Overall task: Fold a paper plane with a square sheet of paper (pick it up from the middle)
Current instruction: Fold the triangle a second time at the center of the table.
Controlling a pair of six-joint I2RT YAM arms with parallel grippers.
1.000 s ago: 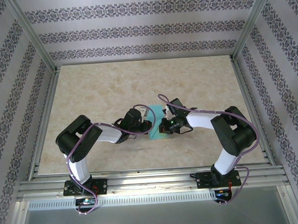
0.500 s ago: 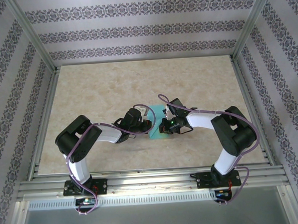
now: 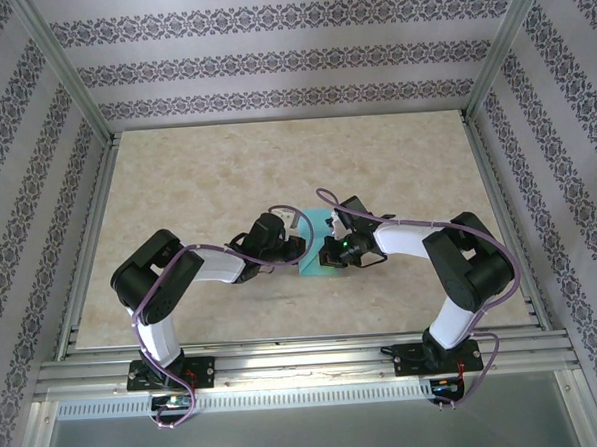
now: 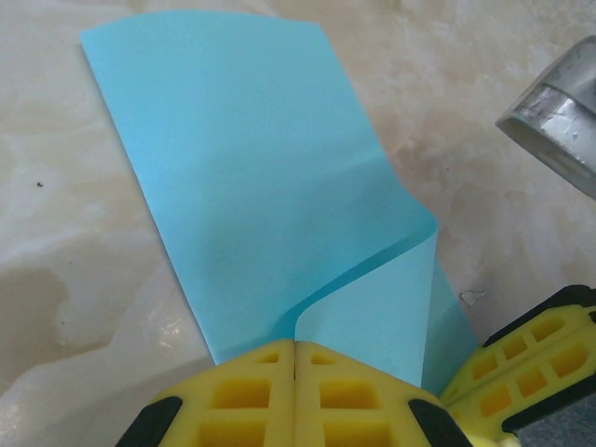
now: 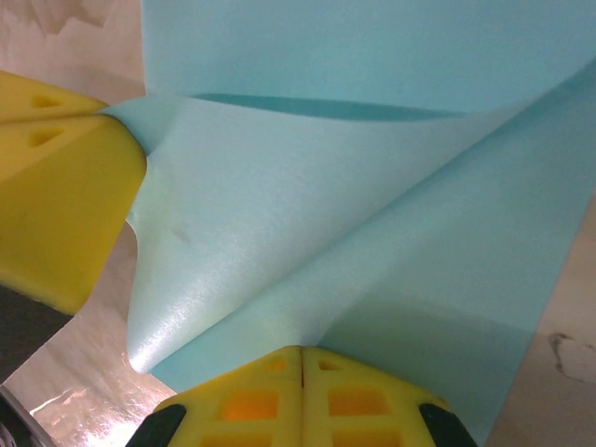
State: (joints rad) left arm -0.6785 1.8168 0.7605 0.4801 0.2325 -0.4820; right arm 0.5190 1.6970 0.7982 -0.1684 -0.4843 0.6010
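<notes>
Sheet, square, turquoise paper [image 4: 251, 186]: lies near the middle of the desk [image 3: 226, 177], between the two arms. It is mostly flat, with one near portion lifted and curled over toward the rest. Left gripper [image 4: 294, 346]: yellow pads pressed together on the lifted flap's edge, apparently to carry it across. Right gripper [image 5: 302, 352]: closed with its tips on the lower layer beside the flap, likely pinning the sheet down so the crease lands true. Judgement: an early fold is in hand, with no pointed dart formed yet. Risk: thin paper may slip or crease crooked if the pull is uneven.
</notes>
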